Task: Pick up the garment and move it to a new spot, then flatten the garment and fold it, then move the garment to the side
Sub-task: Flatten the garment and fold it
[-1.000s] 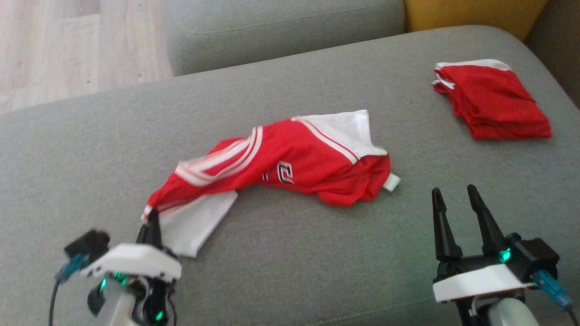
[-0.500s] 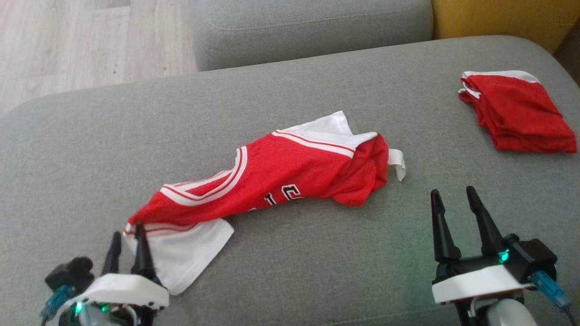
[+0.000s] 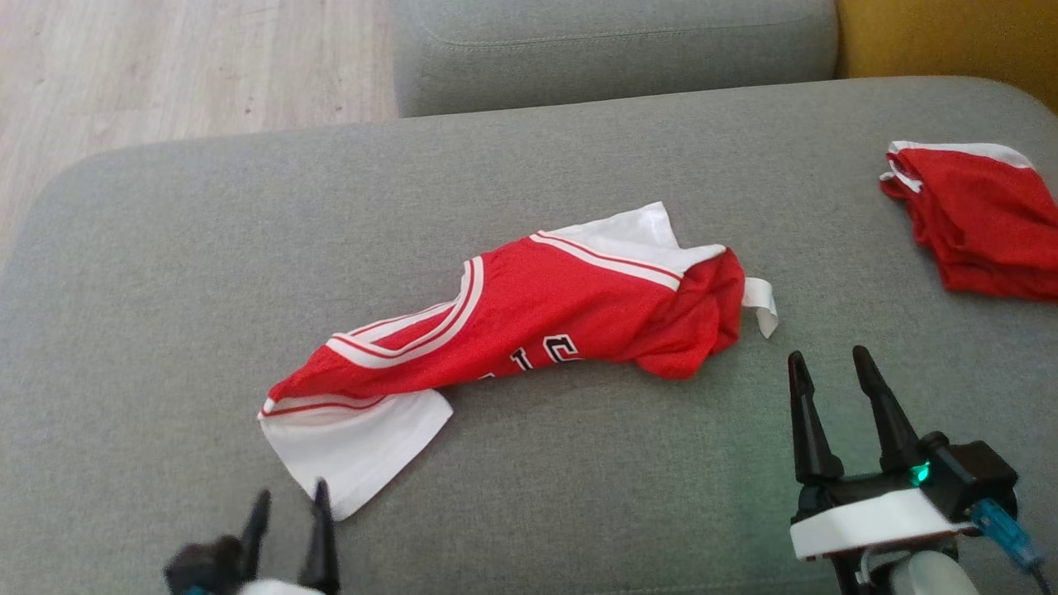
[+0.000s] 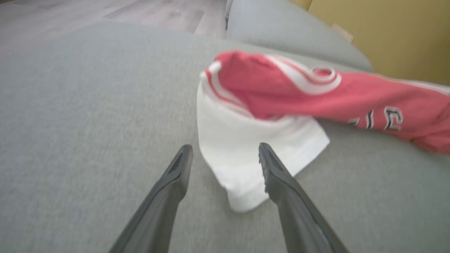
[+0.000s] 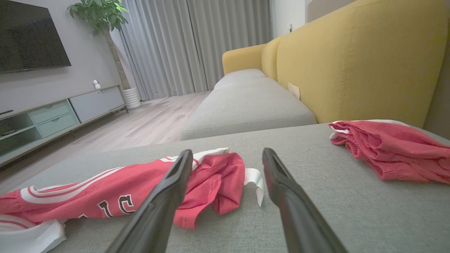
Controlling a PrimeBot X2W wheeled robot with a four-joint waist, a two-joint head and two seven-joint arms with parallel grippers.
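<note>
The garment [image 3: 529, 318] is a red and white jersey with dark lettering, lying crumpled and stretched out across the grey sofa cushion [image 3: 165, 273]. Its white corner [image 4: 246, 154] points toward my left gripper [image 3: 289, 501], which stands open just short of the cloth with nothing between its fingers. In the left wrist view the left gripper [image 4: 225, 153] frames that white corner from above. My right gripper [image 3: 822, 364] stands open near the front right, a little below the jersey's bunched red end [image 5: 214, 182]. The right gripper [image 5: 226, 154] holds nothing.
A second red garment [image 3: 979, 219] lies folded at the cushion's far right, also seen as a red pile [image 5: 390, 147]. A yellow backrest [image 5: 351, 59] rises behind. Another grey cushion [image 3: 612, 45] lies beyond, with wooden floor [image 3: 165, 66] at the left.
My left gripper has opened, let go of the jersey's white corner and drawn back toward me. The camera has shifted left. The right gripper has not moved.
</note>
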